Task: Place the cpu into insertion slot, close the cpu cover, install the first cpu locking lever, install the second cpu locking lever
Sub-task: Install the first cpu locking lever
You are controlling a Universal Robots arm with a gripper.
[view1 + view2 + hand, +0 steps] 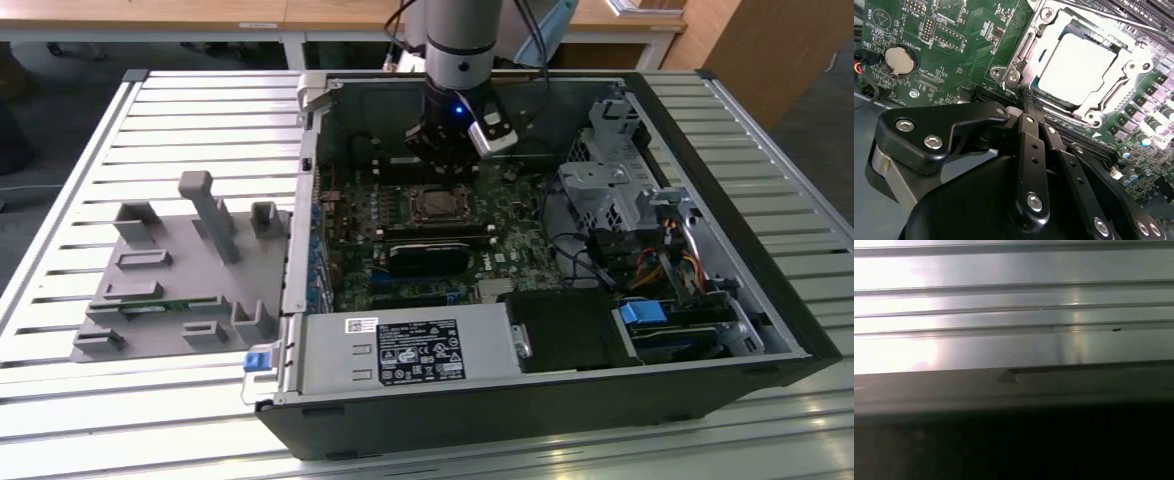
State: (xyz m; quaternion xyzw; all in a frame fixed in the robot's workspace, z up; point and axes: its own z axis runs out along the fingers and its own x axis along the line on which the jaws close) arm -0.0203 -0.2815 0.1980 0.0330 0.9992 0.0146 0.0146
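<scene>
In the exterior view, the gripper (441, 160) is hovering over the board just beyond the cover (437, 205). In the second wrist view, its jaws are sitting pressed together, gripping nothing, while the cpu (1076, 62) is lying in the slot (1030, 90) under the closed cover (1094, 107); the levers probably want slow, steady pushes.

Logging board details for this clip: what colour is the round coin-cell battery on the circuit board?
Silver, the round coin-cell battery sits in a black holder on the green circuit board; clearest in the second wrist view.
</scene>
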